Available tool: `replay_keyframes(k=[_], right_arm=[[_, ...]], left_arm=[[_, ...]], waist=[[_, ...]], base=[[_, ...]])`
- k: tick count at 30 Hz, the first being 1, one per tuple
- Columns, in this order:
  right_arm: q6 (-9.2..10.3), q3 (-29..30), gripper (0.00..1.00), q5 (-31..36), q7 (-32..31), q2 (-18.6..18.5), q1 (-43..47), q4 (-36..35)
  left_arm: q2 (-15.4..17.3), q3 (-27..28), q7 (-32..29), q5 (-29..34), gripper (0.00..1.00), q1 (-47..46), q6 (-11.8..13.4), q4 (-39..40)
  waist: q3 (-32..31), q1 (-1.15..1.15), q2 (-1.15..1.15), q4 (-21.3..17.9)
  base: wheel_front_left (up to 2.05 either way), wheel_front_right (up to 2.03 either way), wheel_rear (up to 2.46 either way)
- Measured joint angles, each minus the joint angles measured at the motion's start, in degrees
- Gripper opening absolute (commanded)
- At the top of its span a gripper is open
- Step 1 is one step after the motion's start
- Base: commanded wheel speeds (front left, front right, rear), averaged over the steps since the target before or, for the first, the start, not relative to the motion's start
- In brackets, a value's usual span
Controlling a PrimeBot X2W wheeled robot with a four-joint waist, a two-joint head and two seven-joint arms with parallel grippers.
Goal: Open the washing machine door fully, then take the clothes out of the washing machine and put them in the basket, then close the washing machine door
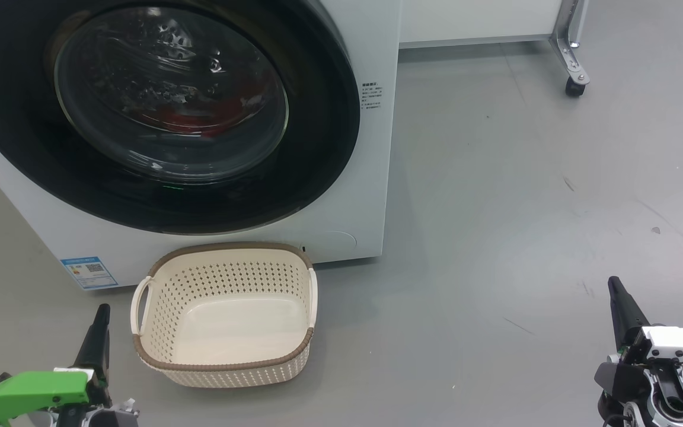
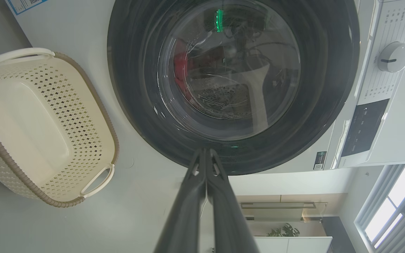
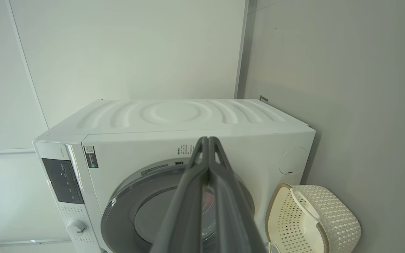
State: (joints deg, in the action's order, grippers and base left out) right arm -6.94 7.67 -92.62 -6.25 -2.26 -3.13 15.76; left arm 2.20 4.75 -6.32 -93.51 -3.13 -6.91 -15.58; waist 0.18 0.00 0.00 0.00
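The white washing machine (image 1: 371,178) fills the upper left of the head view, and its round black door (image 1: 158,112) is closed. Red clothes (image 1: 199,115) show through the glass window, inside the drum. The cream basket (image 1: 226,314) sits empty on the floor just in front of the machine. My left gripper (image 1: 101,314) is shut at the lower left, beside the basket's left handle, holding nothing. My right gripper (image 1: 614,284) is shut at the lower right, far from the machine. In the left wrist view the shut fingers (image 2: 206,154) point at the door (image 2: 230,80).
The grey floor (image 1: 525,207) stretches to the right of the machine. A white cabinet stands at the back, with a metal leg on a castor (image 1: 575,86). The machine's control panel and dial (image 2: 394,58) lie on its upper front.
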Motion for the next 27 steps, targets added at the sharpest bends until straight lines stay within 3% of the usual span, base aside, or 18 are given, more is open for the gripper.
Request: replay_keyframes(k=[27], right_arm=[[0.0, 0.0, 0.0, 0.0, 0.0, 0.0, 0.0, 0.0]], left_arm=[[0.0, 0.0, 0.0, 0.0, 0.0, 0.0, 0.0, 0.0]], waist=[[0.0, 0.0, 0.0, 0.0]], base=[[0.0, 0.0, 0.0]])
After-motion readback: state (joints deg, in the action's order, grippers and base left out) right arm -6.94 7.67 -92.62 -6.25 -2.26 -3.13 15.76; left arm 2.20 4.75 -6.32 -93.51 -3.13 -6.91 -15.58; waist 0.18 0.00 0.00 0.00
